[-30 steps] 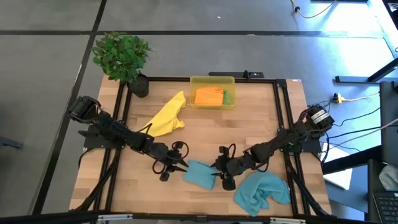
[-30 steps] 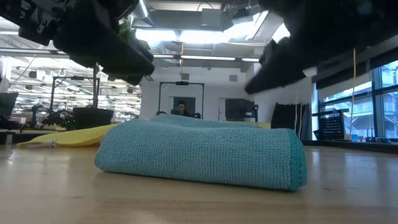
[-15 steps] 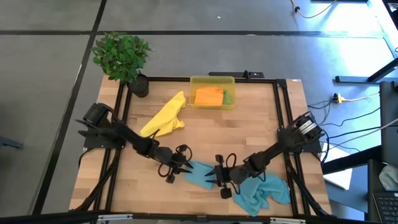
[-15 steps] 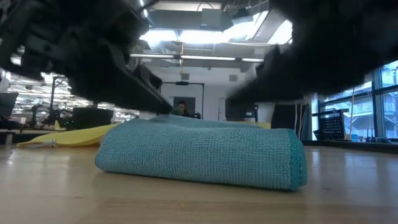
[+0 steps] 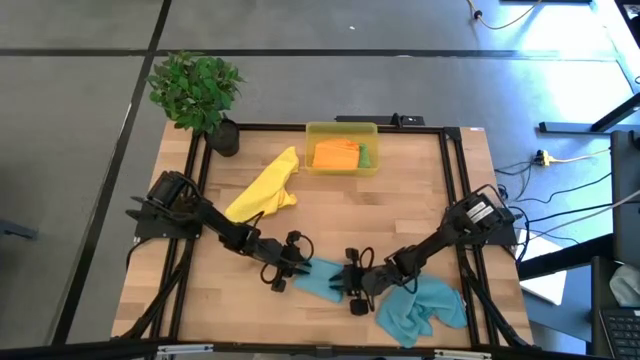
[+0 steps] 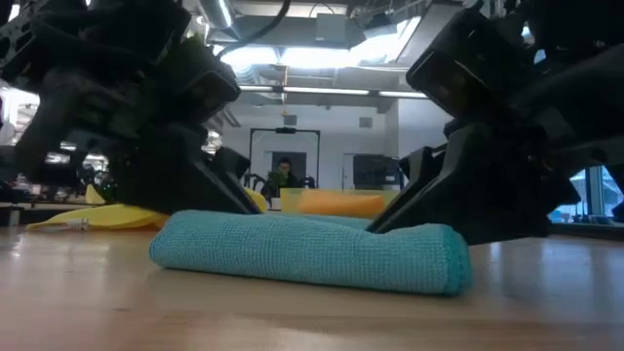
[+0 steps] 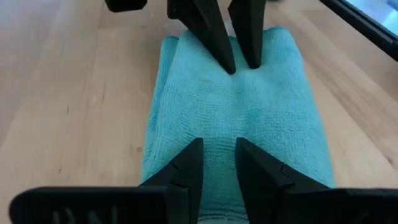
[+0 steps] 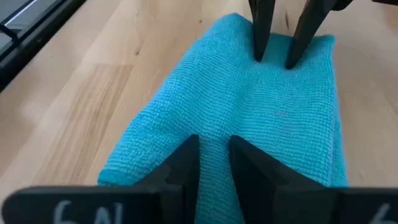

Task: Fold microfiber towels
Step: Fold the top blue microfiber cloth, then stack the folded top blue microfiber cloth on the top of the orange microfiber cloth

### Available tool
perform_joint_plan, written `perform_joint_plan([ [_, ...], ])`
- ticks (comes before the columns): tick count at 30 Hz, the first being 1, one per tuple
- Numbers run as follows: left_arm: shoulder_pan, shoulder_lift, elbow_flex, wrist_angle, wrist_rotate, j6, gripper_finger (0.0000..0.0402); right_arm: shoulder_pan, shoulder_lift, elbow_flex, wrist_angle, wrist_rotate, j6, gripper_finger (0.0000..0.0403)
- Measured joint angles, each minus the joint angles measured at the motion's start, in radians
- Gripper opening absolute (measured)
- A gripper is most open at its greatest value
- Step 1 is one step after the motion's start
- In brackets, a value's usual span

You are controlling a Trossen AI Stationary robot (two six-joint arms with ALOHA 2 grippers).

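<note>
A folded teal towel (image 5: pixel 320 281) lies flat on the wooden table near its front edge, also seen in the low view (image 6: pixel 312 252). My left gripper (image 5: pixel 296 269) is down on the towel's left end, its fingers close together (image 7: pixel 217 147). My right gripper (image 5: pixel 347 283) is down on the right end in the same way (image 8: pixel 212 144). Each wrist view shows the other arm's fingers at the towel's far end. A crumpled second teal towel (image 5: pixel 425 308) lies at the front right, and a yellow towel (image 5: pixel 266 189) at the back left. My left gripper comes slanting down from the table's left onto the towel's left end (image 7: pixel 219 127). Its fingertips (image 7: pixel 194 149) rest on the top layer with a narrow strip of cloth between them. The towel lies flat on the table. My right gripper comes slanting down from the table's right onto the towel's right end (image 8: pixel 214 121). Its fingertips (image 8: pixel 186 148) sit on the top layer with a narrow strip of cloth between them. The towel stays on the table, its top dented in the low view.
A translucent yellow bin (image 5: pixel 342 130) at the table's far edge holds an orange towel (image 5: pixel 335 154) and a green one (image 5: pixel 365 156). A potted plant (image 5: pixel 198 92) stands at the far left corner. Bare wood lies between the bin and the grippers.
Both grippers have come down onto the folded teal towel, the left one also moving toward the table's right and the right one toward its left. The towel has stayed in place, and its top now lies pressed lower under the fingers.
</note>
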Motion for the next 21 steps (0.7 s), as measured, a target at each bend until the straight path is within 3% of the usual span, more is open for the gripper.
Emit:
perform_joint_plan([
  [13, -0.032, -0.159, 0.004, -0.015, 0.039, 0.122, 0.0085, 0.005, -0.14, -0.002, -0.041, -0.002, -0.039, 0.0111],
  [16, -0.097, -0.157, 0.088, -0.255, 0.025, 0.145, 0.0093, 0.017, -0.146, 0.0, -0.043, -0.049, -0.093, 0.0122],
  [19, -0.164, -0.131, 0.225, -0.553, -0.141, 0.161, 0.0108, 0.024, -0.146, 0.015, -0.084, -0.097, -0.121, 0.0144],
  [21, -0.192, -0.123, 0.284, -0.644, -0.203, 0.161, 0.012, 0.025, -0.146, 0.038, -0.144, -0.114, -0.122, 0.0165],
])
